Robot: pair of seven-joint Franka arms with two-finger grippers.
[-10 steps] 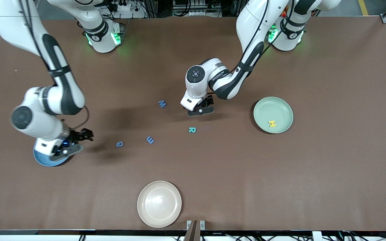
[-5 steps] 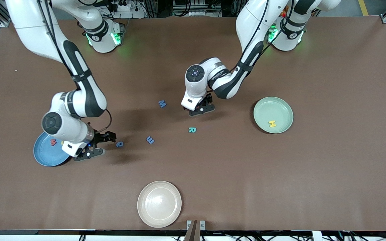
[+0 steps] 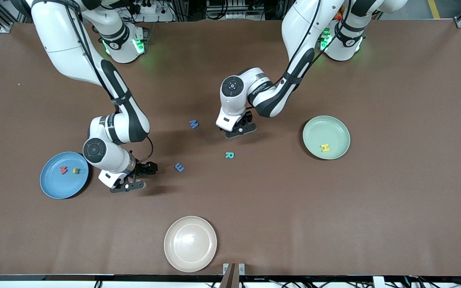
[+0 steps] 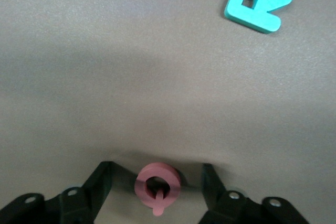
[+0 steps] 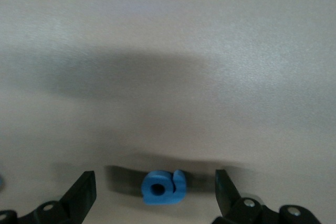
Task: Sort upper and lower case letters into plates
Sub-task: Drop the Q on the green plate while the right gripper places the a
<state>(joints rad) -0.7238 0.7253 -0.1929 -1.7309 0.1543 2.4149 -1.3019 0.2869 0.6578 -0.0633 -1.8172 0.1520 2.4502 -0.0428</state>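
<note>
Three letters are sorted: a yellow H lies in the green plate, and a red letter and a yellow letter lie in the blue plate.

Near the blue plate, the right gripper is spread wide around a small blue letter on the table.

Farther toward the green plate, the left gripper is spread around a pink Q.

A blue M, a blue E and a teal R are not yet sorted.

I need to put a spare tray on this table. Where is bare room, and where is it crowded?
Bare: the table between the green plate and the left arm's end, and the strip near the front camera beside the cream plate. Crowded: the middle, where the M, R and blue letter lie, with the left tool and right tool open over letters.
</note>
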